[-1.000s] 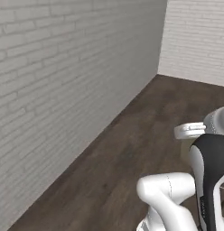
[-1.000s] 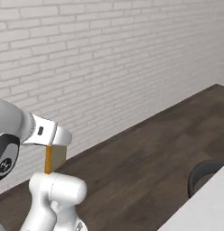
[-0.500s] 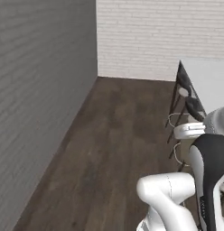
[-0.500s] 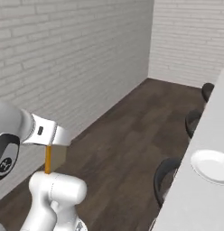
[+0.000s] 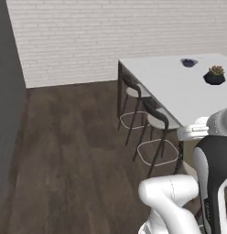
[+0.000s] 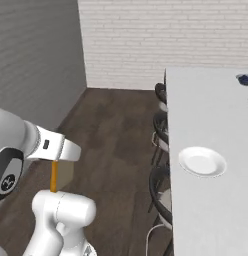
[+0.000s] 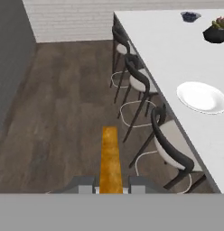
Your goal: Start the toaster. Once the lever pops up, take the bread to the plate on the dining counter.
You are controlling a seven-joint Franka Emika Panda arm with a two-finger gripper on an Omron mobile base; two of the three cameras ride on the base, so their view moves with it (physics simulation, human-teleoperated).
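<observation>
Brick walls, white tabletop (image 7: pixel 168 49) ahead; my claw (image 7: pixel 112 189) pinches the bread (image 7: pixel 110 158) edge-on; light, stiff, crumbly, so I'd grip gently.

My left base camera sits behind my arm and looks forward and down at the dining counter (image 5: pixel 179 87) and the stools (image 5: pixel 152 123) beside it, quite far off. My right base camera looks from the other side, closer to the counter top, and sees the plate (image 6: pixel 202 161). My hand camera looks down along my fingers. All three share the counter and stools.
</observation>
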